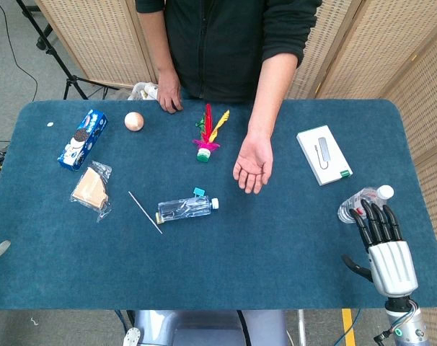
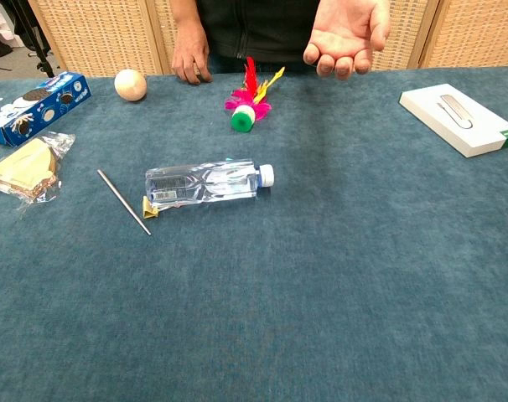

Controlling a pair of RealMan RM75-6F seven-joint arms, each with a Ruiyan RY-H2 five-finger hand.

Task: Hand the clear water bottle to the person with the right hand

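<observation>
Clear water bottle [image 1: 357, 205], head view: standing upright near the right edge of the blue table [image 1: 276, 267], white cap on top. Right hand [image 1: 383, 241] sits just behind it, palm down, dark fingers [image 1: 370, 220] straight and slightly apart, with the tips overlapping the bottle. Thumb sticks out to the side. Nothing is gripped and the hand is spread wide. Can't tell if the tips actually press on the bottle.

Person's open palm [image 1: 253, 164] faces up mid-table, well apart from that bottle. Their other hand [image 1: 169, 97] rests at the far edge. White flat box [image 1: 324, 154] lies between the palm and the right edge. Second water bottle [image 1: 187, 209] lies on its side at centre, with a thin metal rod [image 1: 145, 212] just left of it. Also there: feather shuttlecock [image 1: 207, 137], small ball [image 1: 134, 121], Oreo box [image 1: 83, 138], wrapped sandwich [image 1: 91, 189].

Chest view: the task bottle and the right hand are out of frame. It shows the second water bottle [image 2: 202, 182] with its cap to the right, the rod [image 2: 124, 201] beside it, the shuttlecock [image 2: 247, 105], ball [image 2: 130, 85], Oreo box [image 2: 32, 107], sandwich [image 2: 23, 167] and white box [image 2: 462, 119]. The open palm [image 2: 344, 33] is held up at the far side.
</observation>
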